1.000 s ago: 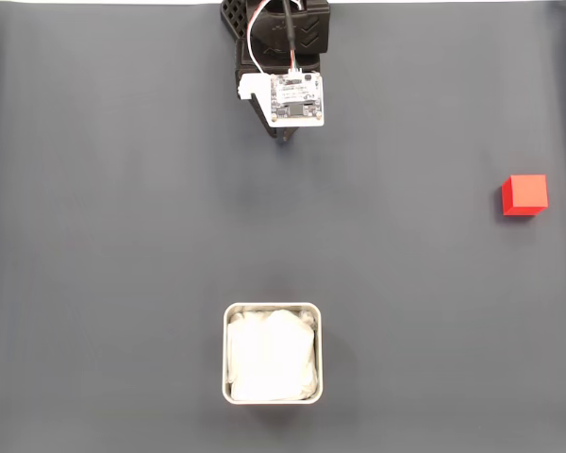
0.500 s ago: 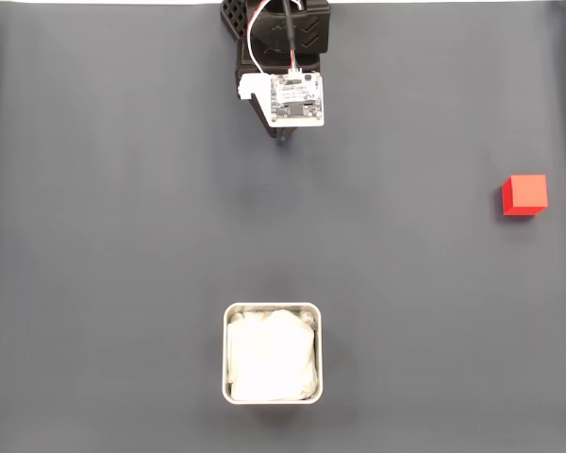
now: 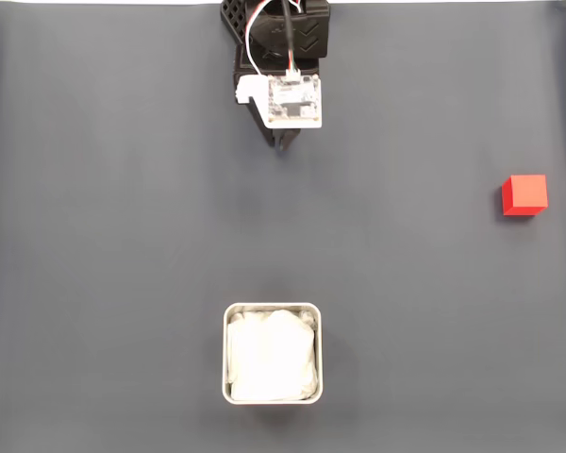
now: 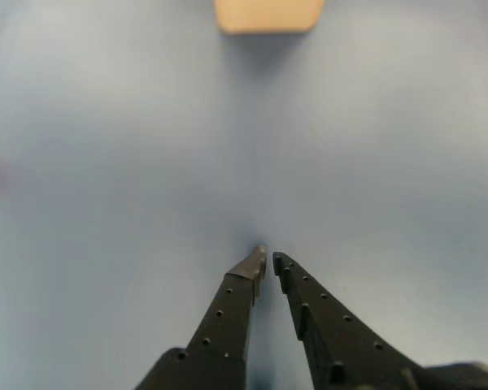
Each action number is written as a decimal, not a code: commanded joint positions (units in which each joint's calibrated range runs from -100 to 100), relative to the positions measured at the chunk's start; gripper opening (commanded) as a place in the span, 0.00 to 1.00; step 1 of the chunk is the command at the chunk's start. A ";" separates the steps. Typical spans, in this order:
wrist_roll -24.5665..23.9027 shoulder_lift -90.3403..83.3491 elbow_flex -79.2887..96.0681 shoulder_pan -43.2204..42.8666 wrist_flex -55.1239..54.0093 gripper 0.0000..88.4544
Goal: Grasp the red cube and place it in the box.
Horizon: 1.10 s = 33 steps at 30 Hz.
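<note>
- In the fixed view the box [image 3: 273,353] sits on the dark grey table [image 3: 113,236], low in the picture and near the middle; it serves as the landmark here
- The box is a square white tray with rounded corners and a crumpled white papery lining inside its pale rim
- The red cube [image 3: 524,194] lies on the table well apart from the box, far to the box's right and higher in the picture, close to the right edge
- The arm [image 3: 281,38] stands straight above the box at the top edge of the picture, well apart from it, with a white circuit board [image 3: 293,98] on its wrist and red and white wires [image 3: 261,38] looping up from it
- The gripper [image 3: 283,143] points down toward the box, its dark tips just showing below the board
- In the wrist view the gripper [image 4: 267,258] has its two black fingers [image 4: 232,313] almost together, with a thin gap between the tips and nothing held between them
- In that same view the box [image 4: 268,15] is a blurred pale shape at the top edge, straight ahead of the fingertips and well apart from them
</note>
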 commanded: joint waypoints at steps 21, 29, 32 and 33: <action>0.24 42.37 -73.86 0.15 1.36 0.00; 1.12 46.01 -74.95 0.15 4.88 0.00; 1.32 47.04 -75.14 -0.70 5.04 0.00; 1.47 47.30 -75.14 -1.19 5.21 0.00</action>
